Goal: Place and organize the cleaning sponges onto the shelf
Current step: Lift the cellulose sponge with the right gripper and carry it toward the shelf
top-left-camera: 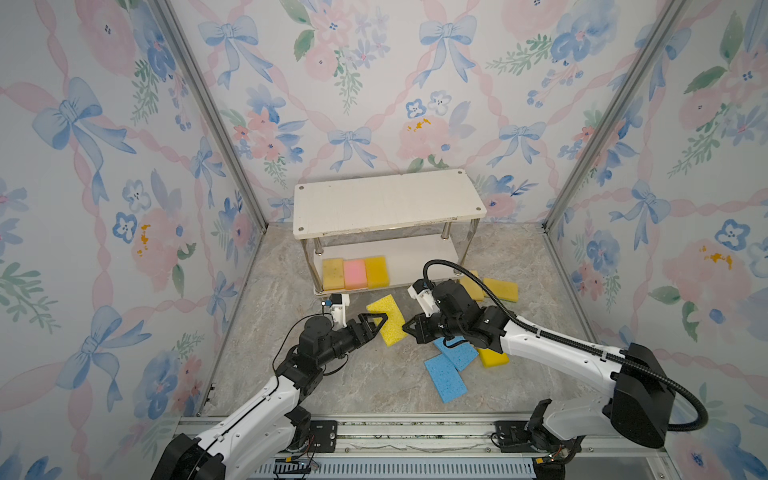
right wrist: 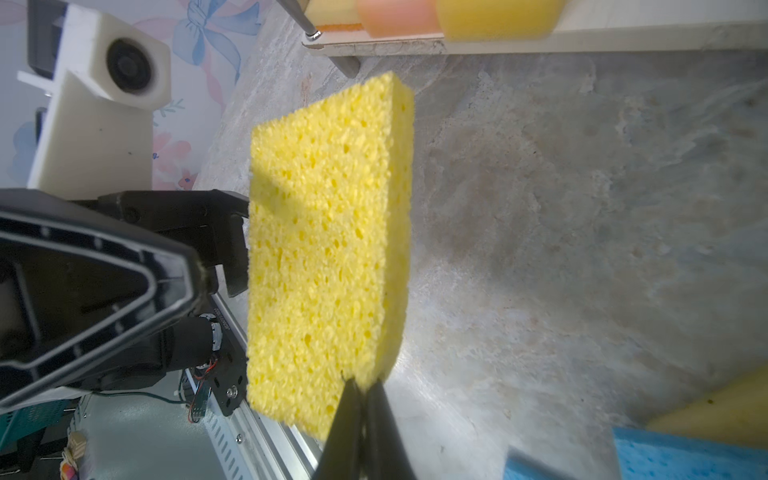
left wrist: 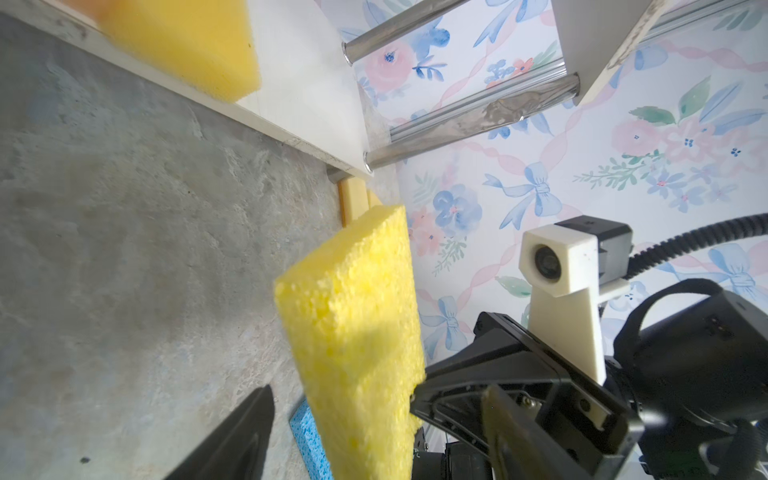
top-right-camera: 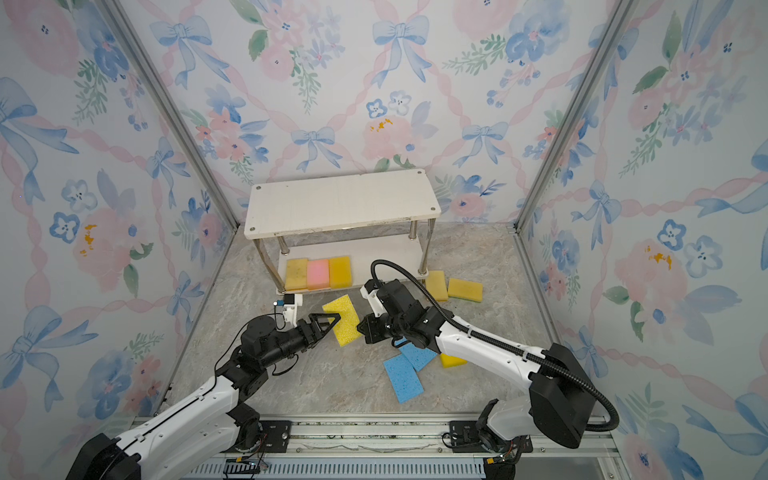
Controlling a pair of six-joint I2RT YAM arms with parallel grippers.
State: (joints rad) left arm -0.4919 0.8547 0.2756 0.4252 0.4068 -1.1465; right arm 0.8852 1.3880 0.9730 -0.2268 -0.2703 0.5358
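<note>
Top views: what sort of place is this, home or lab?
Most likely a lab robot cell, not a home: floral wallpaper panels on bare aluminium frame posts, the left arm and right arm mounted on an aluminium rail at the front.

Bright yellow sponge (top-left-camera: 392,328), 2 light blue sponges (top-left-camera: 446,380), 1 pink sponge (top-left-camera: 354,274), white shelf (top-left-camera: 386,203), floral bow-patterned walls (top-left-camera: 124,166).

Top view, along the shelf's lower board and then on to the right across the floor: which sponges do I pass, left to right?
pale yellow sponge → pink sponge → golden yellow sponge → yellow sponge beside the shelf leg → yellow sponge farthest right
</note>
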